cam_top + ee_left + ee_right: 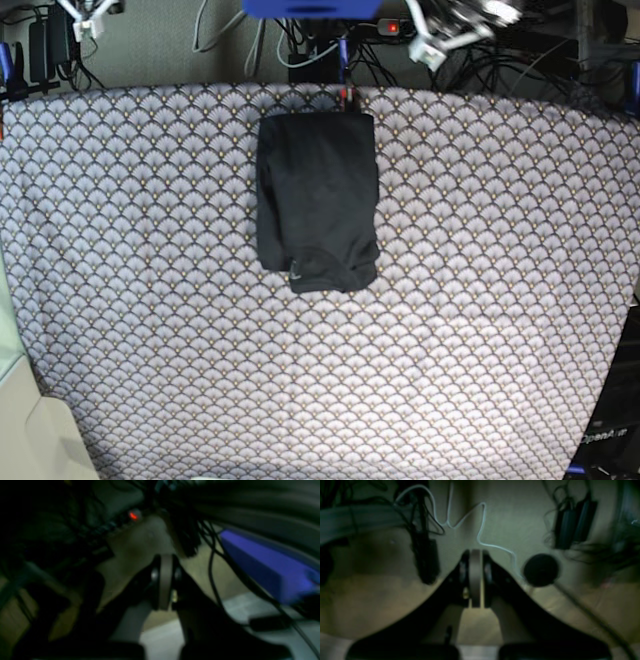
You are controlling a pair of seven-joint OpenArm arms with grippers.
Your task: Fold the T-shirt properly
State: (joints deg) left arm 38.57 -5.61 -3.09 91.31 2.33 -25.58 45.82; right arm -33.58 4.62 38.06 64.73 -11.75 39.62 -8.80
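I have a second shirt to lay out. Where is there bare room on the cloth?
Either side of the folded T-shirt and all the tablecloth nearer than it lie bare. The far edge behind the shirt is crowded with cables.

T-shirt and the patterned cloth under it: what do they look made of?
T-shirt: soft matte knit, probably cotton; it lies in limp folds without shine. Tablecloth: thin woven or printed fabric, likely; flat, with a regular scallop print, faint sheen impossible to judge.
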